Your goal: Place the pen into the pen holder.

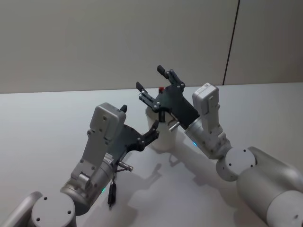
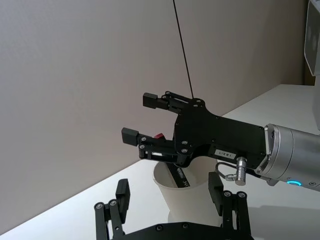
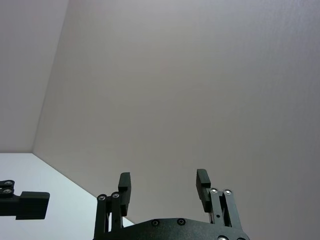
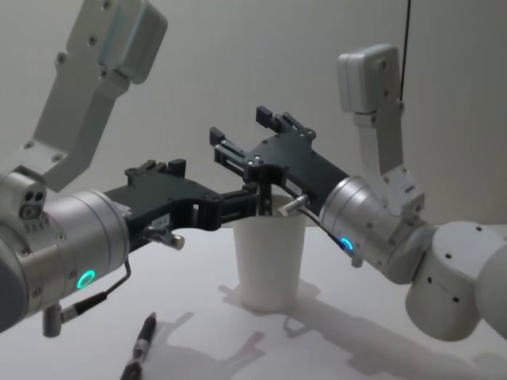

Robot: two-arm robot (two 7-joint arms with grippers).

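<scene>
The pen holder (image 1: 163,138), a white paper cup (image 4: 269,261), stands upright mid-table. A dark pen (image 2: 180,176) with a red end (image 1: 162,88) stands inside it. My right gripper (image 1: 150,78) hovers open just above the rim (image 2: 140,118), tilted up toward the wall (image 3: 163,185), with nothing between its fingers. My left gripper (image 1: 139,118) is open beside the cup at rim height (image 4: 238,202); in its wrist view the cup sits ahead between its fingers (image 2: 121,194). A second black pen (image 4: 141,348) lies on the table near the left arm (image 1: 111,191).
The white table (image 1: 47,123) ends at a plain wall behind. Both arms crowd the cup from either side.
</scene>
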